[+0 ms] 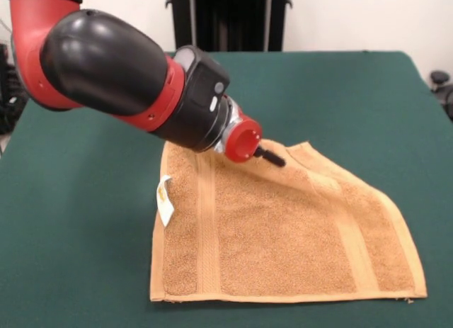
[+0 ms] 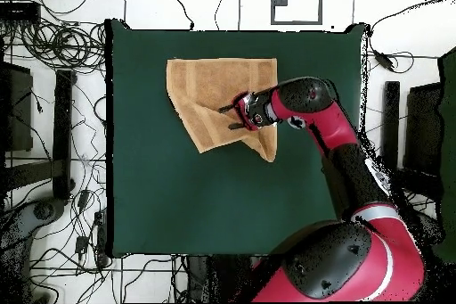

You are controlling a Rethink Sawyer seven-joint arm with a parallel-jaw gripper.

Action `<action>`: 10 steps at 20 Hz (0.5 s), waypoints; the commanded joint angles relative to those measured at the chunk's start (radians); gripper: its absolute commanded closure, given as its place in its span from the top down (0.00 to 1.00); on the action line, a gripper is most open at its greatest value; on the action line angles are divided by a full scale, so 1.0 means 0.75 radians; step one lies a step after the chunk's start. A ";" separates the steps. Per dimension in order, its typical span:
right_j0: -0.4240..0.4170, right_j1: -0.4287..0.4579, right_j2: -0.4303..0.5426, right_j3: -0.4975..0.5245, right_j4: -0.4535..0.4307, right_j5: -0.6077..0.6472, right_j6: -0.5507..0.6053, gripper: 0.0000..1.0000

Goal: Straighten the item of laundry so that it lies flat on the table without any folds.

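The orange-tan towel (image 1: 283,236) lies on the green table (image 1: 78,222), with its white label (image 1: 165,200) at the left edge and two woven bands running across it. Its near edge is straight. Its far right side runs slanted, so the outline is not square. In the overhead view the towel (image 2: 214,91) also looks uneven, with a point sticking out toward the robot. My gripper (image 1: 272,157) sits low over the towel's far edge, tilted toward it. In the overhead view the gripper (image 2: 229,117) shows two black fingers (image 2: 223,108) spread apart over the cloth. I cannot see any cloth held between them.
The red and black arm (image 1: 106,66) reaches in from the upper left over the table's far side. Black equipment (image 1: 230,20) stands behind the table. Cables (image 2: 53,42) lie on the floor around the table in the overhead view.
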 commanded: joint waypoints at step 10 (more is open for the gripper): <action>-0.009 0.099 -0.013 0.118 -0.201 -0.252 -0.080 1.00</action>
